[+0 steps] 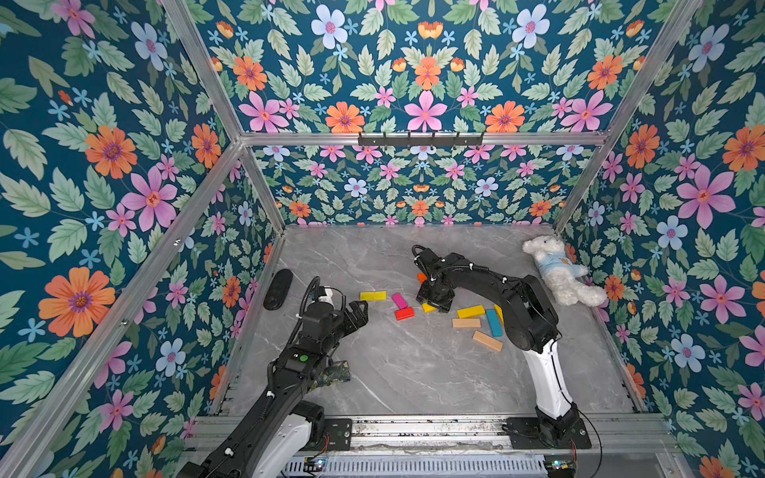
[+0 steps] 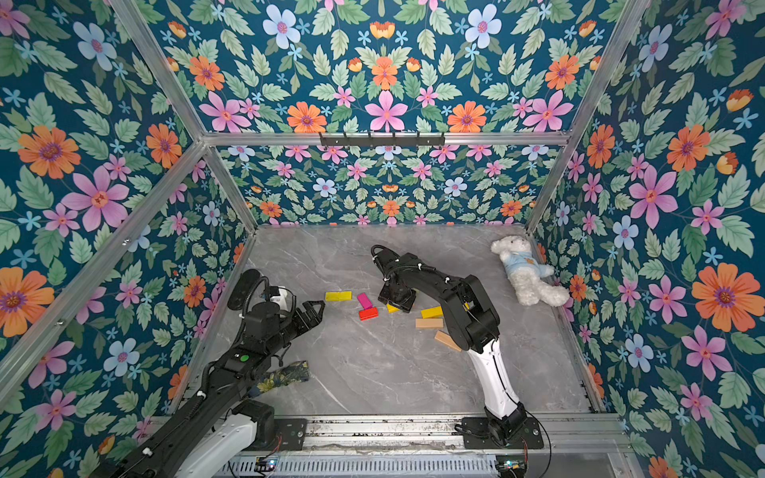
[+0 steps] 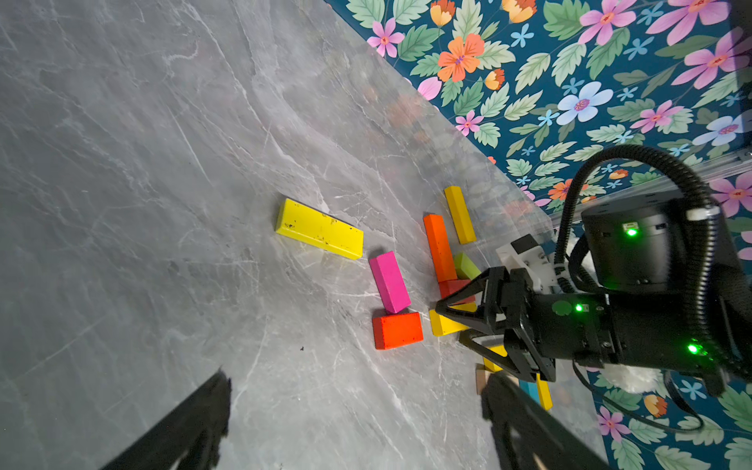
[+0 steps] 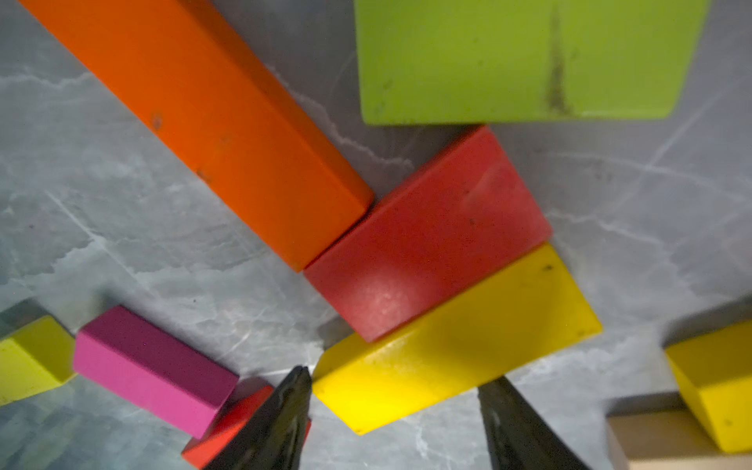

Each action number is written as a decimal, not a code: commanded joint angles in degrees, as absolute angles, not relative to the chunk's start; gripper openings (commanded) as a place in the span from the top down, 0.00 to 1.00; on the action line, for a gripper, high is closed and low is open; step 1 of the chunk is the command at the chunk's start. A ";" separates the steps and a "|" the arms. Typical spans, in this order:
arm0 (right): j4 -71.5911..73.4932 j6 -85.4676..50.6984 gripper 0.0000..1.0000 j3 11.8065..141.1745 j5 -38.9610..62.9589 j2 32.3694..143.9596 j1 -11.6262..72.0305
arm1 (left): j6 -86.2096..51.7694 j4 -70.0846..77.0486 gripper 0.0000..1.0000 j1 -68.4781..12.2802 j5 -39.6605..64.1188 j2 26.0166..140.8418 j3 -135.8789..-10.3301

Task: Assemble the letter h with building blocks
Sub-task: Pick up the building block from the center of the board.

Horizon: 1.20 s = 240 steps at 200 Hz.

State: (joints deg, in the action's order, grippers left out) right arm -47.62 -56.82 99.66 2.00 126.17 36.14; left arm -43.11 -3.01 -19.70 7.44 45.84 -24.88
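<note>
The left gripper (image 1: 359,314) is held wide open and empty, while a yellow block (image 4: 460,337) is straddled by the right gripper (image 4: 394,386), whose grip cannot be told.

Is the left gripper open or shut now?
Open: in a top view the black left gripper shows its fingers wide apart, with nothing between them.

Grey marble table (image 1: 414,372): building blocks (image 1: 372,295), plush bear (image 1: 559,271).
</note>
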 commanded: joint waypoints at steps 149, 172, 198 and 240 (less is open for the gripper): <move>-53.85 -42.64 0.55 98.26 -1.99 125.57 35.75 | -41.92 -3.15 0.01 -21.36 7.22 47.87 -25.40; -50.07 -38.08 0.64 94.42 -3.10 123.90 36.56 | -41.92 -3.19 0.01 -21.45 7.10 48.33 -25.63; -45.12 -35.41 0.76 90.18 -3.30 121.39 36.99 | -41.92 -3.25 0.01 -21.64 6.79 48.77 -25.93; -42.44 -31.27 0.89 87.83 -6.22 115.69 39.02 | -41.75 -5.00 0.01 -21.79 6.06 49.04 -27.17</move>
